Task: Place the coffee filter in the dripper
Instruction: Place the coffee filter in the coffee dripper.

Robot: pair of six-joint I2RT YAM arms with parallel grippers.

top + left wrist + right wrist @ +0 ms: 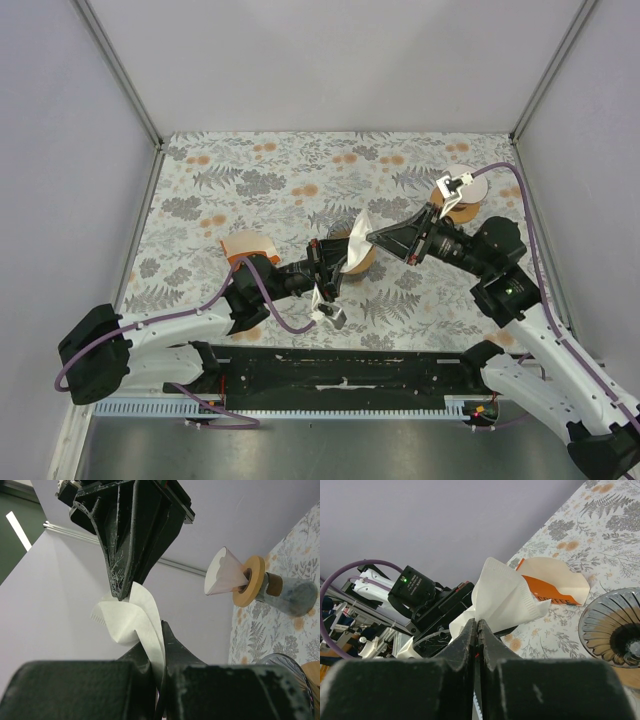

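Coffee filter [358, 235] is up in the air over the mid table, w/ both tools on it. Left gripper [159, 640] is clamped tight on the filter's lower edge, paper squeezed betw. its fingers. Right gripper [476, 625] comes in from the right, jaws all but closed, pinching the filter's upper layer at the tips (the left wrist view shows its tip biting the paper from above). The filter is bent and partly spread betw. the two grips.

Wood-necked flask stands near the far right corner of the table [260, 185], well apart from the filter and both tools. Orange-and-white packet [248, 243] lies left of centre. Dripper, the dark ribbed cone [615, 635], sits just below the held filter.
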